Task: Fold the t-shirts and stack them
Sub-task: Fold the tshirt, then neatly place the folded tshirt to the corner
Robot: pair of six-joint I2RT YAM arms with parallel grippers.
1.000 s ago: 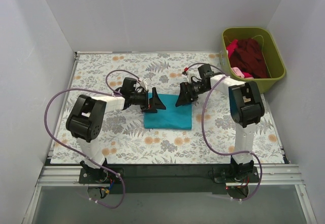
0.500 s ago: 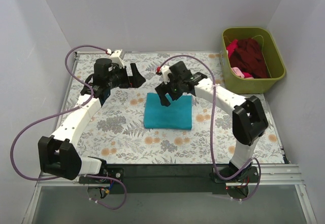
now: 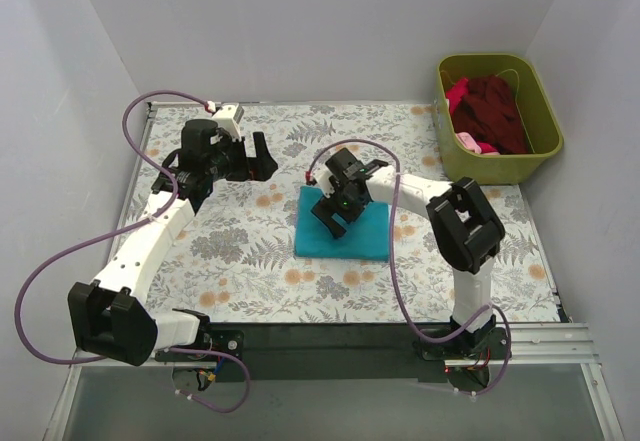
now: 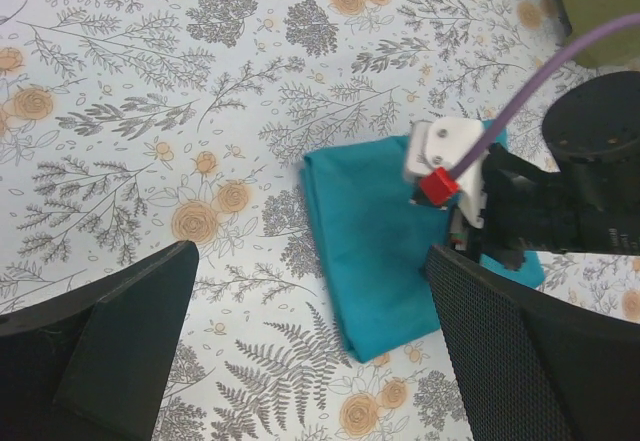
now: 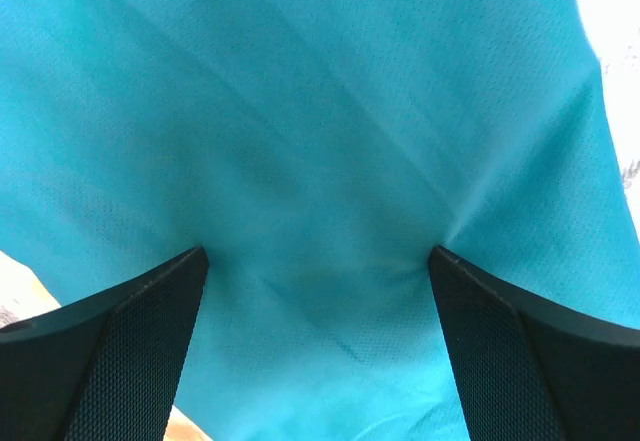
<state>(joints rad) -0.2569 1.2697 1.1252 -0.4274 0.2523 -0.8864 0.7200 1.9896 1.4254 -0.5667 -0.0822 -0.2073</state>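
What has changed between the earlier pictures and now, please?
The left end effector swung away from the teal t-shirt to the far left, open. The right end effector moved onto the shirt and presses down, open; the shirt shifted slightly right. The maroon cloth in the bin stayed put.

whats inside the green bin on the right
The olive-green bin holds a dark maroon cloth heap with pink cloth at its edge. Whatever lies beneath the heap is covered.
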